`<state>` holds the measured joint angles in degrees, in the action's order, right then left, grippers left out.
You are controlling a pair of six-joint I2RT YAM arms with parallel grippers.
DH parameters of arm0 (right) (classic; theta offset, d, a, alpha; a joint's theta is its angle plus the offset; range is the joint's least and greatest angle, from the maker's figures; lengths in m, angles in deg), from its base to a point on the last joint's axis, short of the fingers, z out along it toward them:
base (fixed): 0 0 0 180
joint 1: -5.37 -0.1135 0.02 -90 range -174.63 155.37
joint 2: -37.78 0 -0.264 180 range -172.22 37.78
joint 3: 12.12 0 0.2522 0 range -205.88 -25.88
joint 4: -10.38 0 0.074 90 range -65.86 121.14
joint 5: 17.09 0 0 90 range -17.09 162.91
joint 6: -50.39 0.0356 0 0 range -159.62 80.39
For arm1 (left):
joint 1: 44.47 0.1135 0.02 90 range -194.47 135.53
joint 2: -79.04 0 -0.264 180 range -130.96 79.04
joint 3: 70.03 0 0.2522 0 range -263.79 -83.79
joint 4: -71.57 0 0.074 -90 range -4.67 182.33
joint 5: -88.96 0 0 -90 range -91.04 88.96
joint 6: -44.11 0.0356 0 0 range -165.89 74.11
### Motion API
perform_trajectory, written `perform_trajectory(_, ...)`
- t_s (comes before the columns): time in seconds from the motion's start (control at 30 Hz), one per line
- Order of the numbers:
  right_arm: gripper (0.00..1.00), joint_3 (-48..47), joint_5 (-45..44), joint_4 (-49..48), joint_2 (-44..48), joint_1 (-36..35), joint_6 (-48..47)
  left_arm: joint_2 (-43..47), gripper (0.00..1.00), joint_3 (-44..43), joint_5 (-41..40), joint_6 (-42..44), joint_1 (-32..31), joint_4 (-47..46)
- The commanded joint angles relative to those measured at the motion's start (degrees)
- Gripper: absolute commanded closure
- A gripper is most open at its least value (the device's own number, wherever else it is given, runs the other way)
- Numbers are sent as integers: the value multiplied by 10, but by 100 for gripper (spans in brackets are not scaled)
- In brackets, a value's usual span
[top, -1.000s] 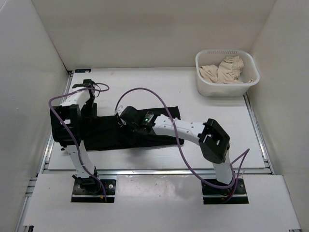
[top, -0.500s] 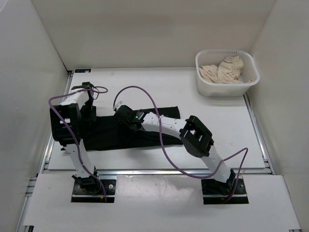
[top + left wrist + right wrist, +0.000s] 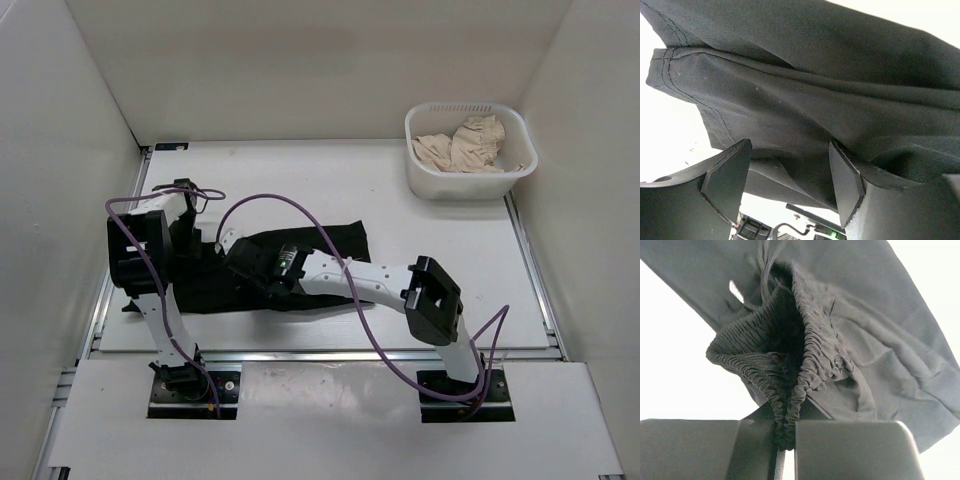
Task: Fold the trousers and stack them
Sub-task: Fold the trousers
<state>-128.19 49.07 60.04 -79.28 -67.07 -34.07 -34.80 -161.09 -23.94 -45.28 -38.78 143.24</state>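
The black trousers lie spread across the left-middle of the table. My right gripper reaches left over them and is shut on their gathered elastic waistband, pinched between the jaws of the right gripper. The rest of the fabric hangs beyond it. My left gripper sits over the trousers' left end. In the left wrist view the left gripper is open, and a fold of black cloth with a stitched hem lies between and beyond its fingers, unpinched.
A white basket stands at the back right with a beige garment inside. White walls enclose the table on the left, back and right. Purple cables arc over the trousers from both arms.
My right gripper has closed on the waistband and risen a little. The right arm's elbow swung along. The left arm has barely shifted.
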Motion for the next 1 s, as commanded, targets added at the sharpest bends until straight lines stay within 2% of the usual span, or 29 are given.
perform_trajectory(0.0, 100, -14, 40, 47, -12, 7, 10, 4, 25, 13, 14, -6, 9, -20)
perform_trajectory(0.03, 99, -14, 48, 47, -18, 7, 11, 4, 25, 18, 14, -6, 9, -20)
perform_trajectory(0.1, 81, -25, 79, 60, -39, 7, -6, 4, 25, 18, 14, -6, 9, -25)
perform_trajectory(0.13, 66, -49, 102, 70, -50, 7, -14, 4, 25, 18, 14, -6, 9, -25)
perform_trajectory(0.17, 37, -65, 134, 84, -61, 7, -32, 4, 25, 18, 14, -6, 9, -25)
perform_trajectory(0.2, 33, -79, 135, 109, -76, 7, -41, 4, 25, 18, 14, -6, 14, -25)
perform_trajectory(0.27, 29, -96, 127, 117, -77, 7, -54, 4, 25, 18, 14, -6, 14, -25)
perform_trajectory(0.3, 25, -85, 117, 112, -47, 7, -54, 4, 25, 18, 14, -6, 14, -25)
perform_trajectory(0.43, 19, -9, 110, 32, 49, 27, -37, 4, 25, 18, 14, -6, 14, -25)
perform_trajectory(0.57, 16, 70, 132, -13, 138, 58, 26, 21, 25, 12, 8, -6, 14, -20)
perform_trajectory(0.67, 12, 137, 139, -18, 186, 117, 118, 49, 23, -7, 7, -6, 14, -14)
perform_trajectory(0.7, 5, 157, 139, -18, 196, 162, 180, 55, 23, -13, 13, -6, 14, -9)
perform_trajectory(0.73, 2, 180, 139, -8, 205, 190, 206, 62, 22, -21, 13, -6, 14, -9)
perform_trajectory(0.77, 2, 205, 150, -8, 219, 219, 226, 62, 22, -22, 13, -6, 14, -2)
perform_trajectory(0.8, 2, 250, 190, -8, 219, 279, 248, 62, 21, -29, 13, -6, 14, -2)
perform_trajectory(0.9, 2, 309, 281, -36, 212, 384, 249, 62, 21, -29, 7, -6, 14, 6)
perform_trajectory(0.97, 2, 316, 301, -53, 196, 411, 234, 62, 21, -29, 7, -6, 14, 11)
